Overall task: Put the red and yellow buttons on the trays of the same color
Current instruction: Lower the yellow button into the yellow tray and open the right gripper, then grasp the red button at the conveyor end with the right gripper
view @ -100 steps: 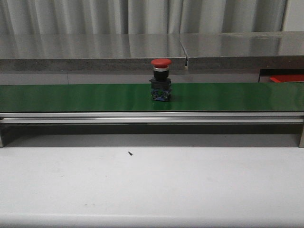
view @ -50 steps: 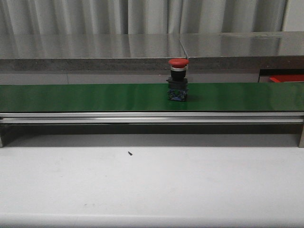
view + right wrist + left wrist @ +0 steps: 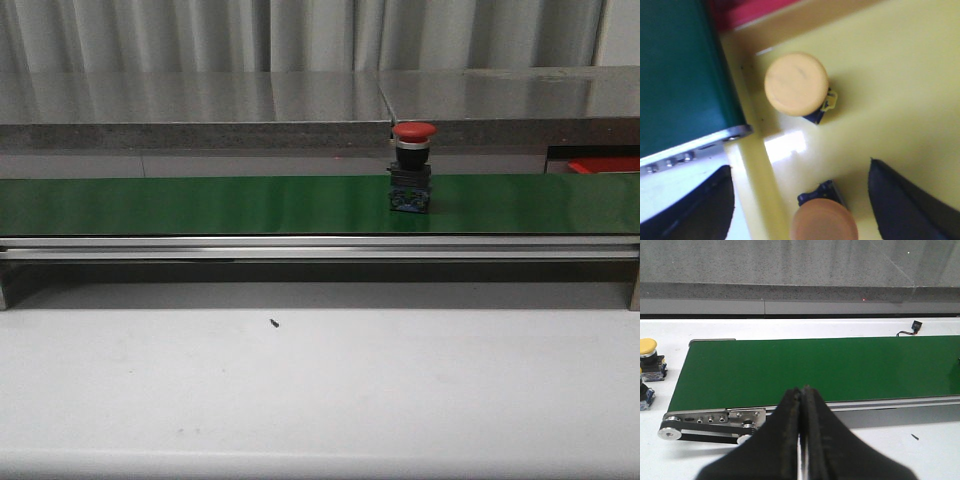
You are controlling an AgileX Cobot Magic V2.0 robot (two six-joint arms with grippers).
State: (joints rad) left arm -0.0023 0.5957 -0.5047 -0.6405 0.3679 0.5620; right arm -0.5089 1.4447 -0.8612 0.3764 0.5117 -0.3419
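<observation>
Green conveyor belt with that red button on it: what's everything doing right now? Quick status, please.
Left gripper shut, empty. Right gripper open over yellow tray holding two yellow-capped buttons. Red-capped push button upright on green belt, ungrasped. Nothing blocking.

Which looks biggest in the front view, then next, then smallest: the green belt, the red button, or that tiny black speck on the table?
1. Green belt, stretching across the whole view.
2. Red button, standing on the belt.
3. Black speck, tiniest, though it lies nearer the camera.

You're looking at a factory-style test bench: a green conveyor belt [image 3: 200, 205] on aluminium rails [image 3: 300, 247], a plain white surface [image 3: 320, 390], grey curtained backdrop [image 3: 200, 35].
</observation>
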